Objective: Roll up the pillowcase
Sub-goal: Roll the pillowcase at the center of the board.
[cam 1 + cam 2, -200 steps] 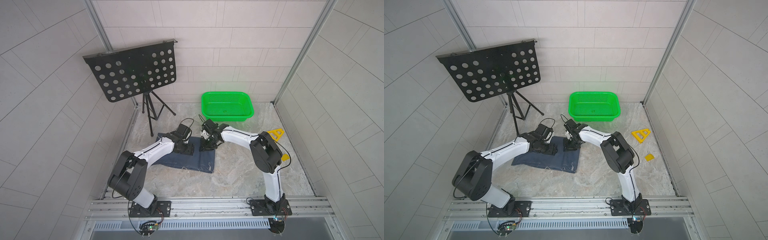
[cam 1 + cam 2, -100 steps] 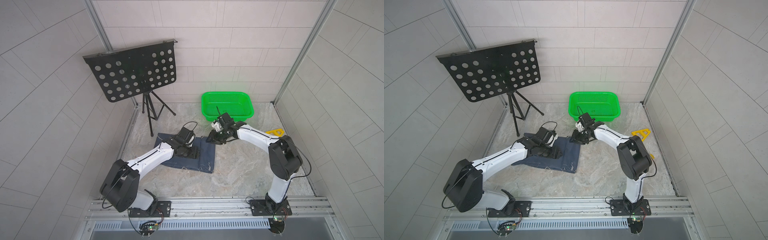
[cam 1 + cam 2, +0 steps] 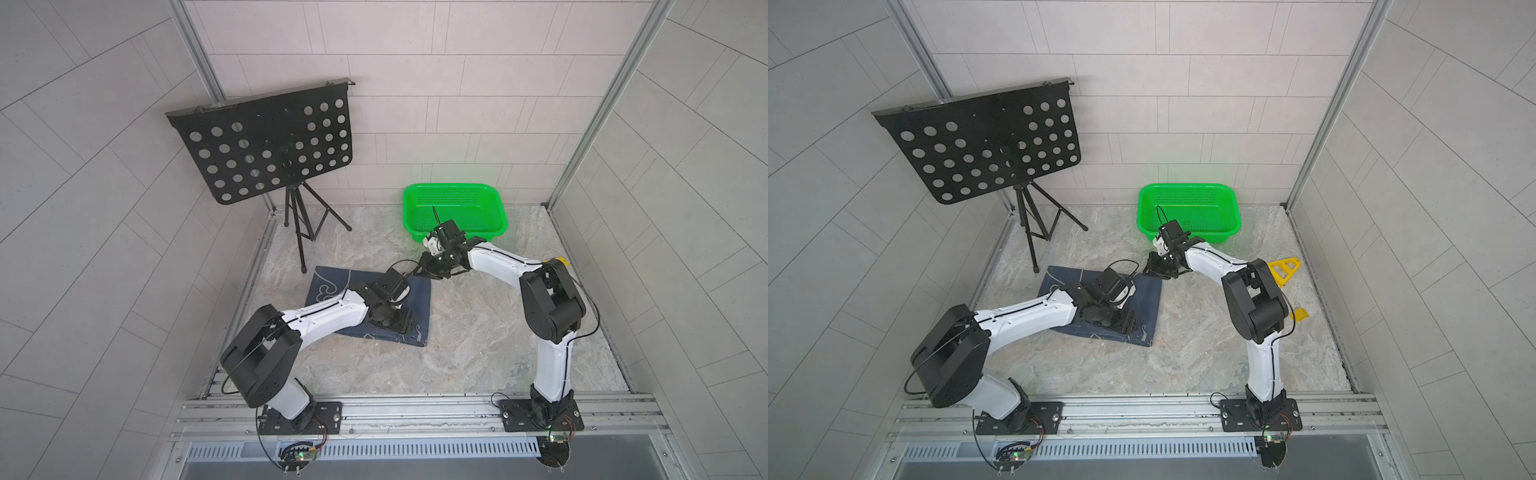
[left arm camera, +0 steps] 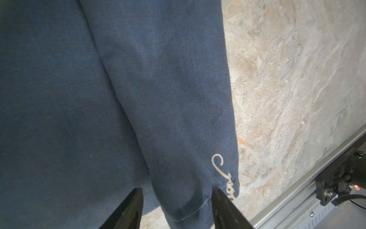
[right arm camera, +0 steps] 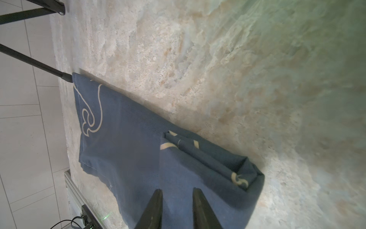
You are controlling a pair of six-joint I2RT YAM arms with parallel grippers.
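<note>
The pillowcase (image 3: 328, 286), dark navy with pale outline drawings, lies flat on the marble floor in both top views. Its far right edge is folded into a narrow roll (image 5: 208, 156). My left gripper (image 4: 176, 191) is low over the cloth's near right corner (image 3: 401, 328). It is open, with a raised fold of the pillowcase (image 4: 178, 138) between its fingers. My right gripper (image 5: 177, 190) hovers at the far right corner of the cloth (image 3: 426, 274). Its fingers stand a narrow gap apart, with cloth below them and nothing gripped.
A green basket (image 3: 455, 212) stands against the back wall, right behind my right wrist. A black music stand (image 3: 266, 141) on a tripod is at the back left. Two yellow pieces (image 3: 1283, 268) (image 3: 1300, 313) lie to the right. A metal rail (image 3: 415, 409) runs along the front.
My left gripper has slid from the cloth's middle to its near right corner and narrowed. My right gripper has lifted off the cloth and pulled back to the far right corner.
</note>
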